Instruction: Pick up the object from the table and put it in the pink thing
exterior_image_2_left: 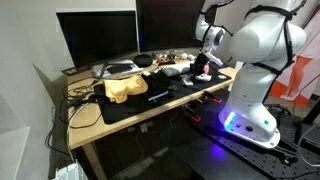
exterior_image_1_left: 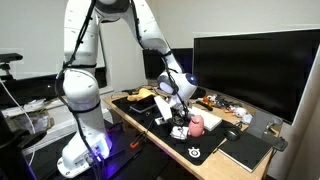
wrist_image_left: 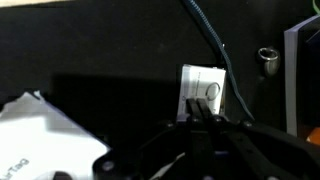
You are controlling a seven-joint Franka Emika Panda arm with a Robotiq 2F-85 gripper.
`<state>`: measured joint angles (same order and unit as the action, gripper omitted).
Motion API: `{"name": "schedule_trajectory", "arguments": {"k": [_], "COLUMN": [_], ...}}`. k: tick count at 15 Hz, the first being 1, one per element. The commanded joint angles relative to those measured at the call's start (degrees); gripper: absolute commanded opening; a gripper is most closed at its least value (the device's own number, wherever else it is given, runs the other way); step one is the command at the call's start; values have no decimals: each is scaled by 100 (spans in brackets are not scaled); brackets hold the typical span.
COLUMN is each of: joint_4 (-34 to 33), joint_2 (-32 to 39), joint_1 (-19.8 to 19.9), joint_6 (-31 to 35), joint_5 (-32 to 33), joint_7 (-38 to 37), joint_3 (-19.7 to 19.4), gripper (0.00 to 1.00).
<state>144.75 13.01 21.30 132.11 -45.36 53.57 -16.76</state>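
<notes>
A small white box-like object (wrist_image_left: 203, 88) with a round mark lies on the black mat. In the wrist view it sits at my fingertips. It shows in an exterior view (exterior_image_1_left: 180, 132) right under the gripper. My gripper (wrist_image_left: 203, 112) has its fingers nearly closed, with the tips at the object's near edge. I see the object held between them. The gripper also shows in both exterior views (exterior_image_1_left: 178, 113) (exterior_image_2_left: 200, 66). The pink thing (exterior_image_1_left: 197, 123), a small rounded cup, stands on the mat right beside the gripper. It also shows in an exterior view (exterior_image_2_left: 201, 78). It is out of the wrist view.
A dark cable (wrist_image_left: 215, 50) runs over the mat past the white object. White paper (wrist_image_left: 35, 130) lies nearby and a small metal cylinder (wrist_image_left: 267, 60) stands further off. Monitors (exterior_image_1_left: 255, 70) stand behind the desk. A yellow cloth (exterior_image_2_left: 125, 88), a notebook (exterior_image_1_left: 247, 150) and small clutter lie on it.
</notes>
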Motion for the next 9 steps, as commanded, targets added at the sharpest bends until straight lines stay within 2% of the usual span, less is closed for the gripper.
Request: {"name": "schedule_trajectory", "arguments": {"k": [1, 9], "joint_4": [252, 456], "joint_2": [-351, -794], "joint_1": [127, 157], "joint_6": [7, -85], "joint_5": [-129, -138], "joint_7": [309, 576], "joint_3": [21, -71], "gripper": [1, 1]}}
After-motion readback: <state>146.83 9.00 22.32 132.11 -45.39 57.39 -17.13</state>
